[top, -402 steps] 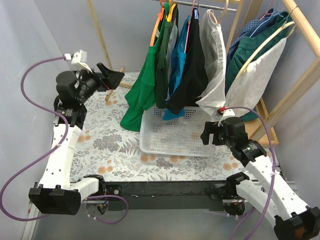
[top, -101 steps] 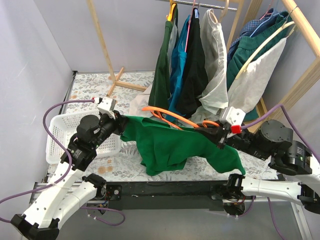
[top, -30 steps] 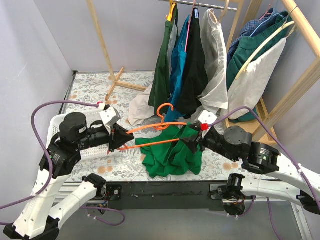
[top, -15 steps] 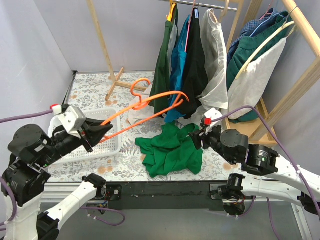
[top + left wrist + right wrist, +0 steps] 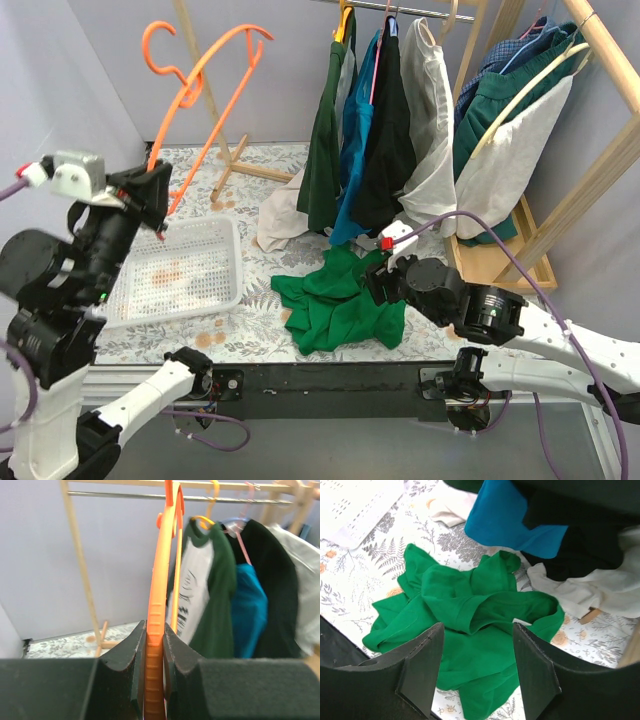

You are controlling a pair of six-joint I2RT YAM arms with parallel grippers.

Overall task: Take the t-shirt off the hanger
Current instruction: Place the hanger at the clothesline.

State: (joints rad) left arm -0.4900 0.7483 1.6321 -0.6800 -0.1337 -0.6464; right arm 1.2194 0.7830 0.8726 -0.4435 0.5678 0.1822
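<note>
**One hanger [image 5: 205, 75] bare, one t-shirt [image 5: 335, 305] heaped just right of the basket [image 5: 190, 225]**

The left claw [image 5: 150, 195] is clamped on the orange hanger. In the left wrist view, its two dark fingers [image 5: 125, 665] press either side of the plastic strip [image 5: 155, 605]. The claw sits above the basket's far left corner. From there the hanger slants up and away, hook at the top, with no cloth on it.

The right claw [image 5: 375, 285] stands open and grips nothing. Its two fingers [image 5: 422, 665] are spread wide in the right wrist view, with the green t-shirt [image 5: 470, 625] on the table between and below them. This claw hovers well to the right of the basket, over the right edge of the shirt.

The t-shirt lies crumpled on the floral table cover [image 5: 250, 330], just off the basket's right wall and not in it. The white basket, its corner showing in the right wrist view [image 5: 355, 505], rests flat on the same cover. Beyond the basket and to its right, the wooden rack [image 5: 225, 160] carries a row of hung garments [image 5: 390, 120], dark green, blue, black and white. Their hems come down close behind the shirt.
</note>
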